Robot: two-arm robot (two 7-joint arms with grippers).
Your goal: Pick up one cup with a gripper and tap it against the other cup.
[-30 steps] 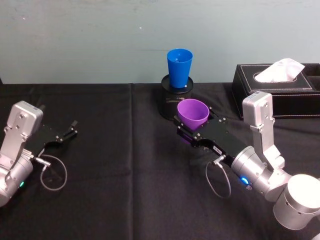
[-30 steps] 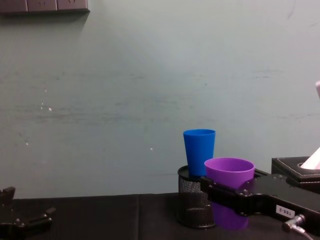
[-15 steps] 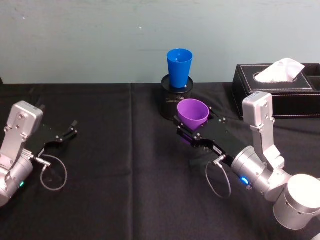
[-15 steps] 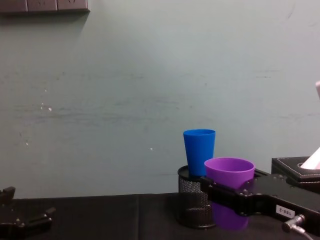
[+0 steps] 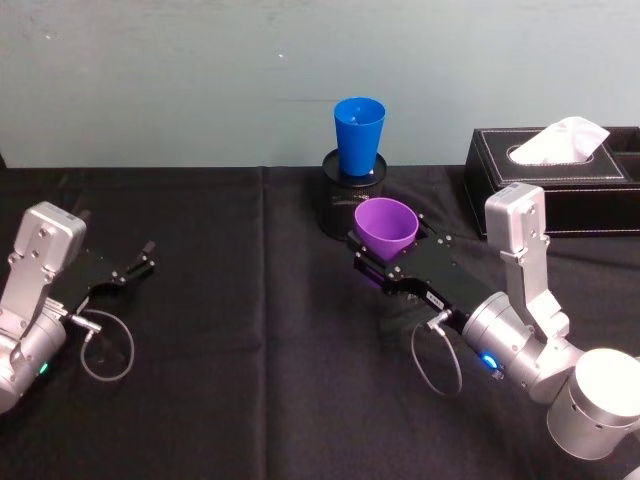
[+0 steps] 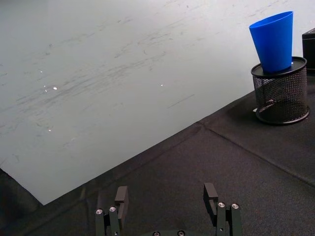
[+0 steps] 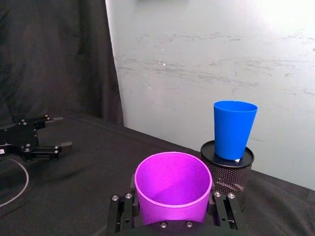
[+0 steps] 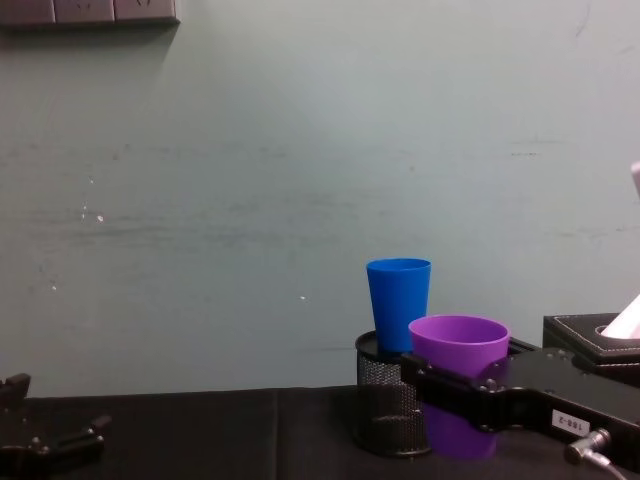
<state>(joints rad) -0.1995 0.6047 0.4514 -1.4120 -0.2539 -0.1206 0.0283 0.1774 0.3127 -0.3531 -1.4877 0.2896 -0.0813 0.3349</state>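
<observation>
**Little moves: purple cup clamped, blue cup waiting**

Scarcely anything has shifted since a second ago; we find both cups and both arms where they were.

Head view: right of centre, the right gripper [image 5: 388,250] has its flat jaws closed on the purple cup [image 5: 386,226]. They grip partway down the tapered wall, below the wide rim, so we judge the flare helps stop it slipping. Just above it in the frame, the blue cup [image 5: 359,135] stands upright on the flat top of a mesh holder [image 5: 340,210], which raises it. The cups are near but apart. A tissue box [image 5: 560,185] lies at the upper right. The left gripper [image 5: 135,268] is parked at the left edge over the black cloth [image 5: 250,360].

Left wrist view: its fingers [image 6: 121,196] stand apart at the bottom edge with nothing between them.

Right wrist view: the purple cup [image 7: 173,194] sits at lower centre, smooth plastic with its round mouth up and a jaw pressed on each side. The blue cup [image 7: 234,129], much the same shape but farther off, is at the right.

Chest view: the purple rim [image 8: 458,330] rides lower than the blue one. Its base clears the cloth. We judge the tap is not yet made.
</observation>
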